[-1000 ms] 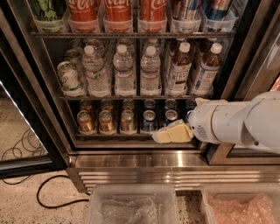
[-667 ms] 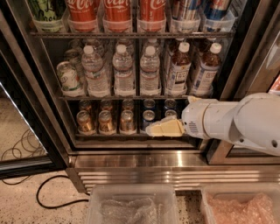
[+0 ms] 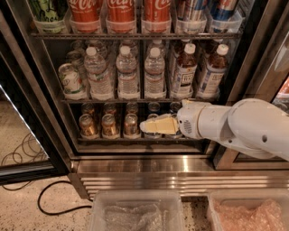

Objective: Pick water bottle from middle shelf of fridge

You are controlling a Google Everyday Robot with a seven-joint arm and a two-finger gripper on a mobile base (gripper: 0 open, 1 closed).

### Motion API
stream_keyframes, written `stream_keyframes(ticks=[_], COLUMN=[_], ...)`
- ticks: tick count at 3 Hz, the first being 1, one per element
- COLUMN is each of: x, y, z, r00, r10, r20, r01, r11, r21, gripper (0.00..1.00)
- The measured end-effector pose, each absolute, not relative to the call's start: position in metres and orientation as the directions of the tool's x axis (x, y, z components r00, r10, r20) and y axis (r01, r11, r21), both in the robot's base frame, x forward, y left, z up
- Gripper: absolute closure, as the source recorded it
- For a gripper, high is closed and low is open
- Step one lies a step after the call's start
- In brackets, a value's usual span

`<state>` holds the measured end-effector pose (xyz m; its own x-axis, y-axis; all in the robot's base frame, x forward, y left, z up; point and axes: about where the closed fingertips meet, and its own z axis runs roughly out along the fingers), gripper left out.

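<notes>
Barely begun: the small clear ribbed white-capped water bottle (image 3: 155, 74) stands untouched on the black-framed fridge's (image 3: 36, 90) dark wire middle shelf (image 3: 135, 100); the white arm's gripper (image 3: 146, 126) hangs lower, before small gold cans (image 3: 108, 125), its jaws open; reach and grasp remain

The gripper (image 3: 146, 127), low before the bottom rack (image 3: 108, 139), partly hides cans (image 3: 154, 108); cola cans (image 3: 120, 13) are cropped above.

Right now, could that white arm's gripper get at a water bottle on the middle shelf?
Probably yes. Nothing stands in front of the nearest water bottle on the middle shelf. The gripper sits lower, level with the row of small cans, so it would have to rise first.
</notes>
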<state>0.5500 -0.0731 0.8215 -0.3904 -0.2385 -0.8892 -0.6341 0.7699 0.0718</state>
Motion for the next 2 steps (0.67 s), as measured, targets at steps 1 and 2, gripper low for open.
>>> stream_keyframes(ticks=[1,2], x=[0.550,0.557], y=[-0.073,-0.061], z=[0.822,0.826], r00=[-0.390,-0.373], r10=[-0.239,-0.207], r20=[-0.889,-0.904], r01=[-0.634,-0.625], r11=[0.770,0.776], r21=[0.072,0.080], gripper=[0.00,0.00])
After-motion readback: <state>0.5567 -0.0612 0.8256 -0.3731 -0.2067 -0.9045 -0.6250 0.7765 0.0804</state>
